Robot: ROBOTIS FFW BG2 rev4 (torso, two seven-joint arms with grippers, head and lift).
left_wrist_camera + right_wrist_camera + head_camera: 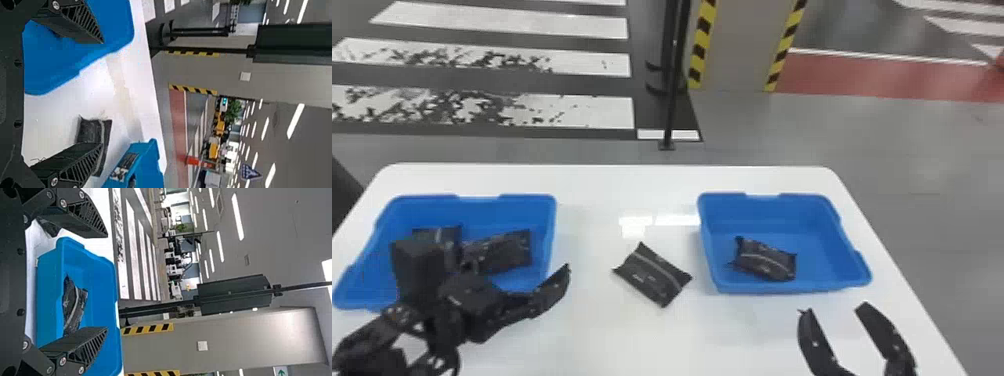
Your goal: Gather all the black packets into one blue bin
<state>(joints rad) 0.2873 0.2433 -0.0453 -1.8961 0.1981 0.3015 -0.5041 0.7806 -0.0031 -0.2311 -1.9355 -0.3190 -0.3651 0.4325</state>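
In the head view, my left gripper [491,261] is open over the left blue bin [477,202], where two black packets lie, one [504,252] beside the other [452,235], partly hidden by the arm. Another black packet [653,276] lies flat on the table between the bins. The right blue bin [782,287] holds a black packet [767,261]; my right gripper [834,307] stands open in front of it. My left gripper [102,94] has nothing between its fingers; the table packet [91,131] is partly behind one. Beyond my right gripper [106,282] lies the binned packet [73,307].
Both bins stand toward the back of the white table [627,185], one on each side, their walls raised around the packets. A dark pole [672,100] and a pillar with striped edges [742,50] stand on the floor beyond the table's far edge.
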